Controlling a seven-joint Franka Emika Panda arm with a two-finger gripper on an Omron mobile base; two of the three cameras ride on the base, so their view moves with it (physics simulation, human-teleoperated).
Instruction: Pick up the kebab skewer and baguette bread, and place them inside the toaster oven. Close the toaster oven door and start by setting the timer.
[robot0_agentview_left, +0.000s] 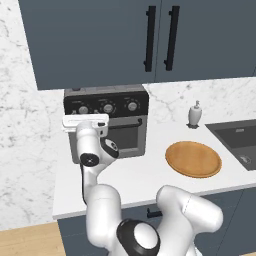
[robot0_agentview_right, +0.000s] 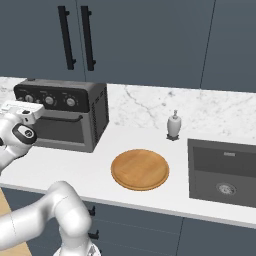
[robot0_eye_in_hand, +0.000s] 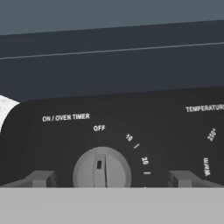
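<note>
Your boxy grey metal toaster oven (robot0_agentview_left: 107, 125) stands on the white bench (robot0_agentview_left: 145, 177) against the marble wall, its long axis running along the wall and its front facing out toward the robot. The black control panel runs across its top front with three silver knobs in a row. Below that panel, the grey-framed toaster oven door (robot0_agentview_right: 62, 129) with the dark glass window and black bar handle sits upright and closed.

In the hand view you are looking straight at the left end of the panel: the round silver timer knob (robot0_eye_in_hand: 101, 168) under the "ON / OVEN TIMER" label has its pointer mark straight up at "OFF", with 10 and 20 marked to its right and "TEMPERATURE" lettering further right.

The gripper (robot0_eye_in_hand: 109, 178) is level with that knob, its jaws spread wide, one dark fingertip on each side of the knob and clear of it. It holds nothing; you cannot tell how close the tips are to the panel face.

To the right of the oven a round wooden plate (robot0_agentview_left: 193, 158) lies flat on the bench. Beyond the plate, near the wall, stands a small white soap dispenser (robot0_agentview_left: 195, 114), and right of the plate is a dark sunken sink (robot0_agentview_right: 223, 172).
</note>
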